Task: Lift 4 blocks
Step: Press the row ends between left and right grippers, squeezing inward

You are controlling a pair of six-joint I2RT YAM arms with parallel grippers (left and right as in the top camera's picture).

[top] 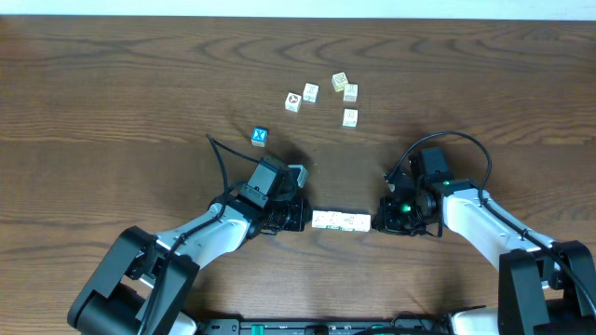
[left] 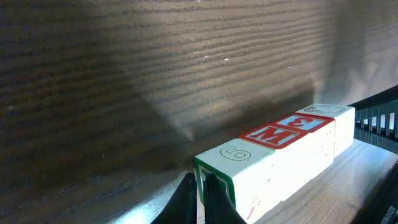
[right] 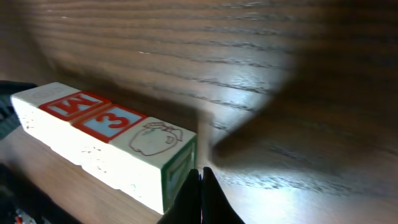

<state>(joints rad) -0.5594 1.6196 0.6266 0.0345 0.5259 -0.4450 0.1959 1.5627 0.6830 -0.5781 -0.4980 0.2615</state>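
The four blocks (top: 341,221) sit end to end in one straight row, low in the middle of the table (top: 112,84), caught between the two claws. The left gripper (left: 199,200) has its fingers pinched together with nothing between them, its tip set against the green-edged end face of the row. The right gripper (right: 200,194) is closed the same way, its tip against the opposite end. The row is squeezed from both ends rather than clasped. I can't tell whether it rests on the wood or hangs just clear of it.

The cubes are cream wood, all alike in size, their sides scuffed with small red flecks. Nearest the left claw is the 6 block (left: 239,157), with a thin outlined numeral on a pale top and green trim. Next is the M block (left: 271,134), a red letter on white inside a red border. Then comes the 3 block (right: 112,121), a red figure on blue inside a red border. Last, at the right claw, is the apple block (right: 155,140), a line-drawn apple with green on its end face.

Further up the table, well apart from the row, lies a blue-faced cube (top: 259,136). Beyond it is a loose cluster of cream cubes (top: 310,92).
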